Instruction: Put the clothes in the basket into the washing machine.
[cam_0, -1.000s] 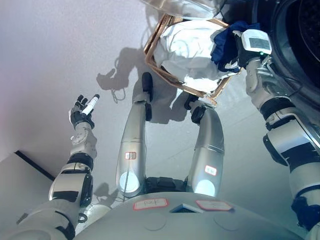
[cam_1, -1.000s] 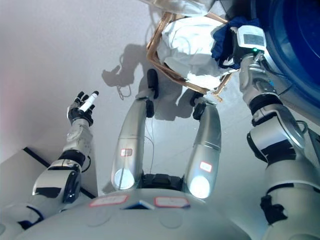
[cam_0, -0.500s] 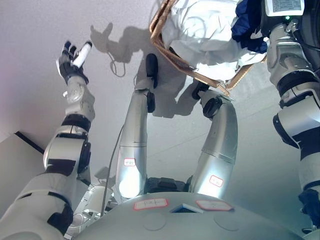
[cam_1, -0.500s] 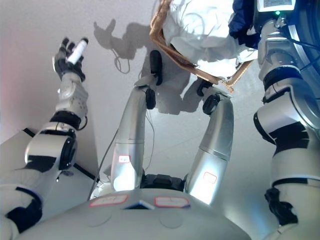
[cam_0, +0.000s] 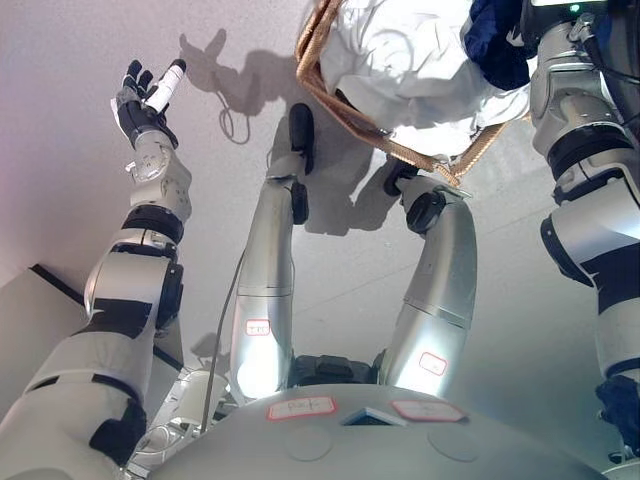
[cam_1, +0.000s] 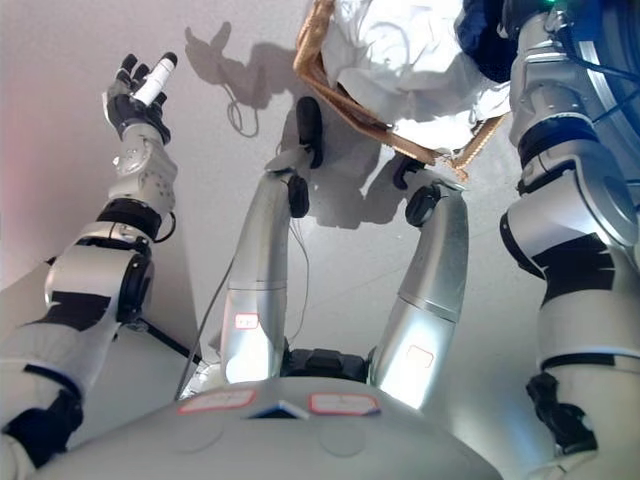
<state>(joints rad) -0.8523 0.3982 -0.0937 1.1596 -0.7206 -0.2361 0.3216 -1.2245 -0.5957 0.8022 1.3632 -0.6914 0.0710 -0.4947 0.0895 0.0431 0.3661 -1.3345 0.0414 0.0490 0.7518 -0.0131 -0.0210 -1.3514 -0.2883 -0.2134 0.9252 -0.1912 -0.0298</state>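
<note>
A wicker basket stands on the grey floor at the top of the view. It holds a crumpled white garment and a dark blue garment at its right side. My right arm reaches up along the right edge to the dark blue garment. Its hand is cut off by the top edge and hidden by the cloth. My left hand is raised over the bare floor to the left of the basket, fingers straight, holding nothing. Part of the washing machine shows at the top right edge.
A pale raised ledge with a dark edge lies at the lower left, below my left arm. Open grey floor stretches left of the basket.
The whole view has shifted, so the basket now sits higher in the picture. My left arm has stretched further forward and up. My right wrist has gone to the top edge by the blue garment.
</note>
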